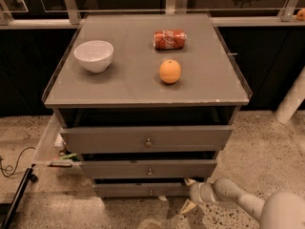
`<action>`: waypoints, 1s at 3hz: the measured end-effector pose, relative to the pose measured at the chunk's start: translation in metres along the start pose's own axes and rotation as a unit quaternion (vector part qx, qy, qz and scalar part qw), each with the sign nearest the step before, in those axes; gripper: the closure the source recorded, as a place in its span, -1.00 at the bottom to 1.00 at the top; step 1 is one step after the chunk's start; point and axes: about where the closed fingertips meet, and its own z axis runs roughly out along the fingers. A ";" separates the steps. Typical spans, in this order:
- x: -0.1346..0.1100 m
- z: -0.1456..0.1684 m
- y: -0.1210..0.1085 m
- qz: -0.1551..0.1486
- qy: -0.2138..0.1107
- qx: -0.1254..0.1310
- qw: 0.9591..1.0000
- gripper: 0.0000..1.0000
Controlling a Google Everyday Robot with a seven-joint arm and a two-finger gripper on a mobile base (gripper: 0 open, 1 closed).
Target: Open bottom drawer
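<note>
Grey flat-fronted bottom drawer (121,191), lowest of three, looks closed. My hand (188,194) hangs open-fingered beside its right end: reaching stage, I judge. Next, shift left and grip its small round metal knob (150,192).

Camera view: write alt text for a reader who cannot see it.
The robot's gripper, fingers spread, sits low at the right end of the bottom drawer of a grey three-drawer cabinet, right of its knob. On top are a white bowl, a red can on its side and an orange.
</note>
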 end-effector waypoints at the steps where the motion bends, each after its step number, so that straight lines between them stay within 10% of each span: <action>1: 0.011 0.020 -0.021 -0.014 0.010 0.011 1.000 -1.00; 3: 0.011 0.019 -0.022 -0.014 0.011 0.011 1.000 -0.61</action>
